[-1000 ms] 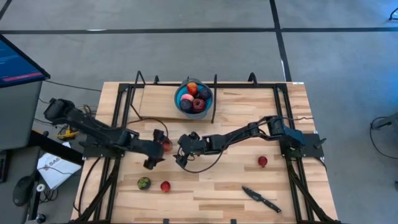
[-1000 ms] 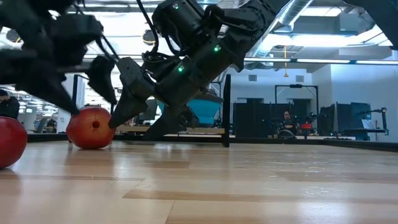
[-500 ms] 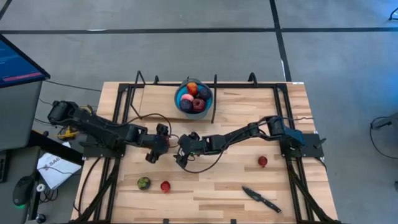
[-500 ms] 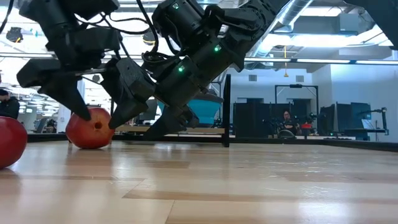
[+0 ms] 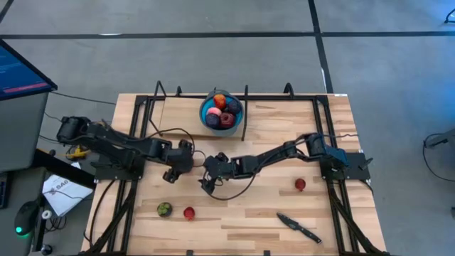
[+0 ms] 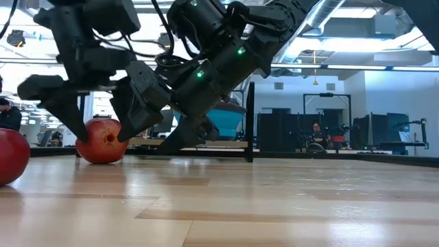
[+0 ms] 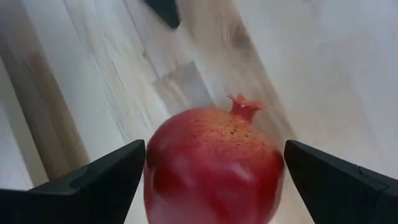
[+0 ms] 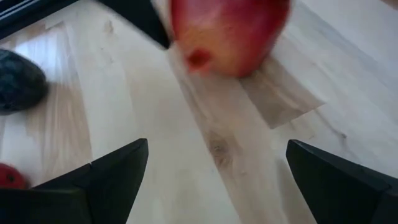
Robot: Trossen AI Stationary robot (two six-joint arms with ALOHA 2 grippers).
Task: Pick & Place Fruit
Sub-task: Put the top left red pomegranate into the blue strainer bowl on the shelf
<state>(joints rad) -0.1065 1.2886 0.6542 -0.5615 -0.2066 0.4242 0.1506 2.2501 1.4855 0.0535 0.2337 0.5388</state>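
A red pomegranate rests on its side on the wood table, left of centre; it also shows in the low view. My left gripper is open and low over the table, one finger on either side of the pomegranate. Whether the fingers touch its skin I cannot tell. My right gripper is open and hovers just right of the pomegranate, pointing at it. Several fruit lie in the blue bowl at the far edge.
Loose on the table are a greenish fruit and a red fruit near the near-left part, and another red fruit to the right. A black-handled knife lies near the near-right edge. Both arms crowd the table's middle.
My left gripper has moved from the near-left side of the pomegranate toward it, turning as it went, and now stands with its fingers astride the fruit. The pomegranate and my right gripper have stayed in place.
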